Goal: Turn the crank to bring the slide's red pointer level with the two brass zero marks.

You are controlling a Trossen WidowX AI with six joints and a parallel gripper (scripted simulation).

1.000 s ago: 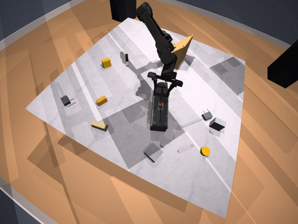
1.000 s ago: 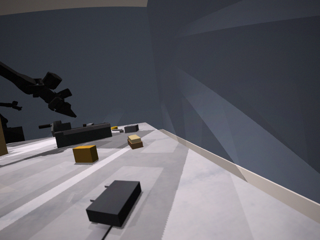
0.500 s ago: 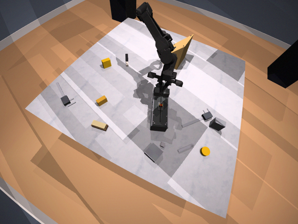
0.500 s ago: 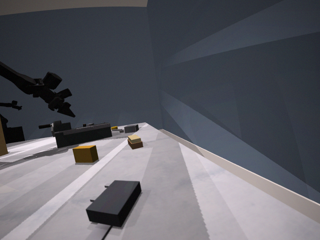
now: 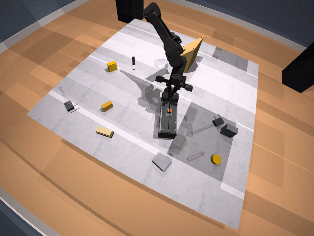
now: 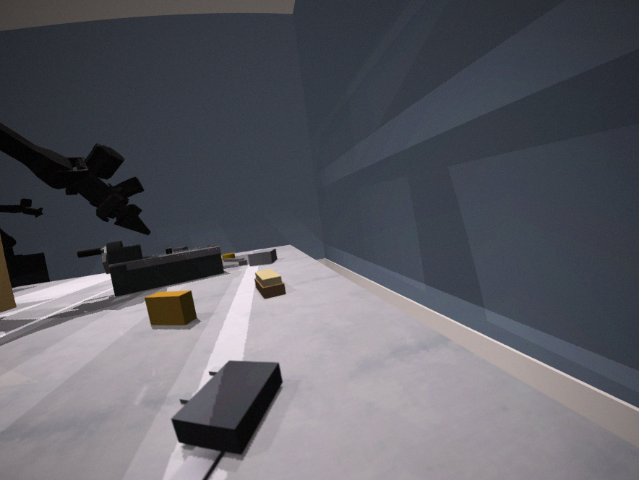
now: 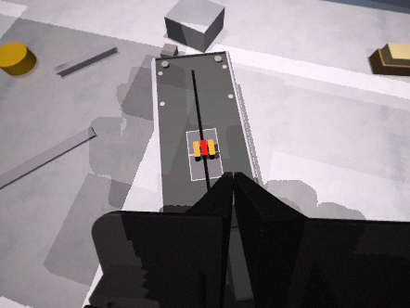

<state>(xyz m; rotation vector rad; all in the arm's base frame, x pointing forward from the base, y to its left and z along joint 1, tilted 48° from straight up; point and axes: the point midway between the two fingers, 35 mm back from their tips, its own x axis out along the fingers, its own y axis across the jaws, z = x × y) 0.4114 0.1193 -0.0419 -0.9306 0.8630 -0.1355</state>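
Note:
The machine is a long dark grey box with a slot along its top. Its red pointer sits between two brass marks, the left mark and the right mark, and looks about level with them. The crank's dark handle sticks out at the end nearest the arm, at the left in the exterior view. It is hidden in the other views. My gripper is shut and empty, with its fingertips above the box, clear of the handle.
A yellow slanted panel stands beside the arm. Loose about the machine lie a yellow cube, an orange block, a wooden block, a grey slab and a yellow disc.

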